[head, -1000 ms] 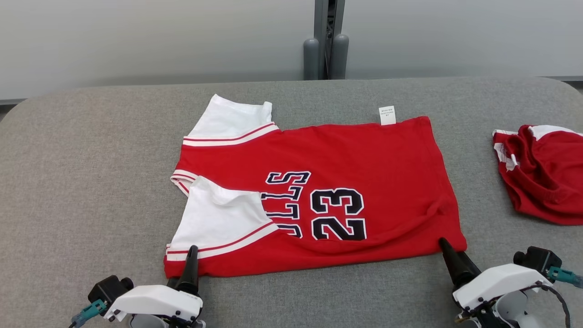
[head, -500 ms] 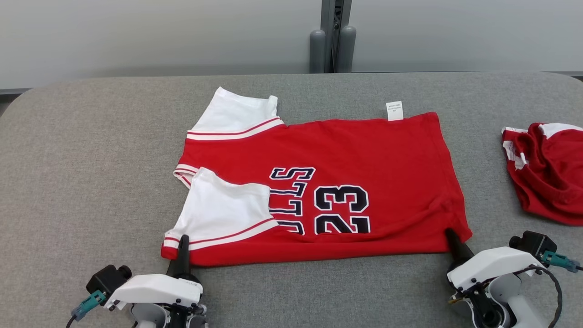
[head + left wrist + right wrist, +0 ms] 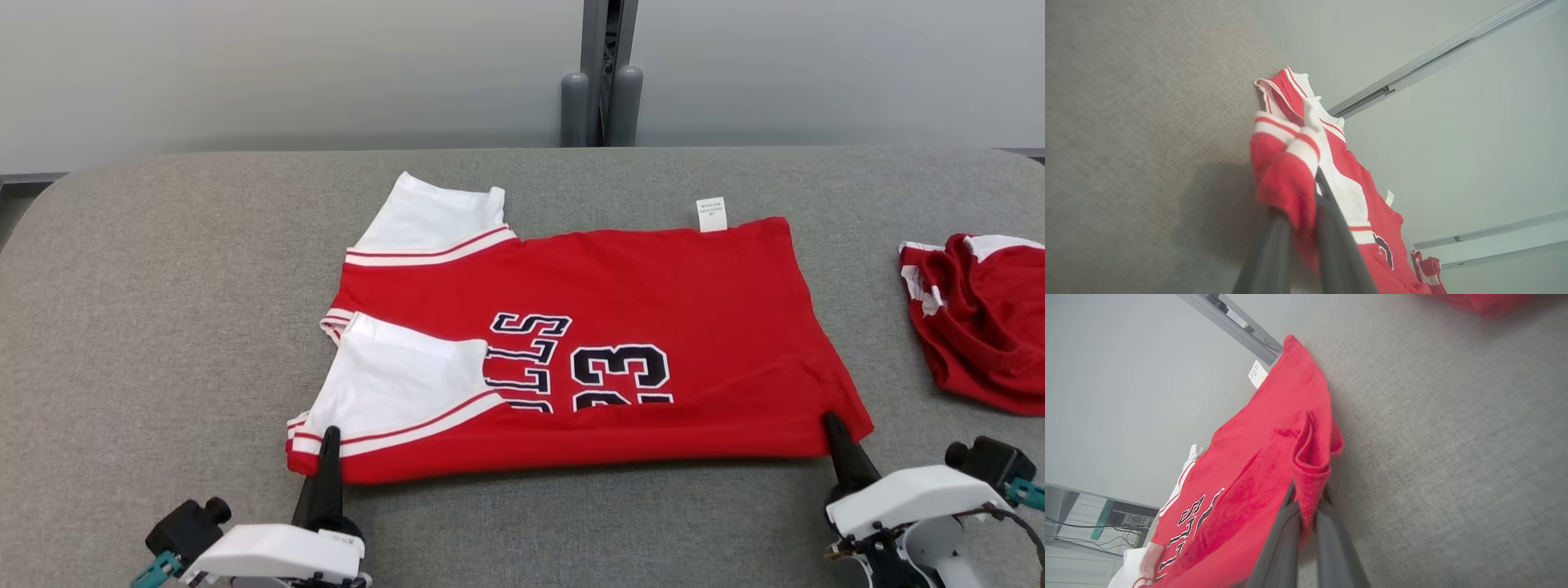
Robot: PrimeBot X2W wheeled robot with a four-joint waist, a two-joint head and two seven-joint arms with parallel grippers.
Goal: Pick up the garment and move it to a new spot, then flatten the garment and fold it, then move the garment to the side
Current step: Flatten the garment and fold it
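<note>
The garment (image 3: 637, 294) is a red jersey with white sleeves and a dark "23", spread sideways on the grey table. My left gripper (image 3: 329, 434) is shut on its near left corner by the folded white sleeve; in the left wrist view the red and white cloth (image 3: 1290, 179) is bunched between the two dark fingers (image 3: 1331, 228). My right gripper (image 3: 833, 421) is shut on the near right hem corner, and the right wrist view has a red fold (image 3: 1312, 465) pinched between its fingers (image 3: 1280, 543). The near edge is lifted off the table.
A second red and white garment (image 3: 984, 318) lies crumpled at the table's right edge. A grey post (image 3: 602, 98) stands behind the table's far edge. Bare grey table (image 3: 163, 286) stretches to the left and in front of the jersey.
Both grippers have shut on the jersey's near corners and raised the near edge, so the lower part of "23" is now covered. The camera has shifted a little.
</note>
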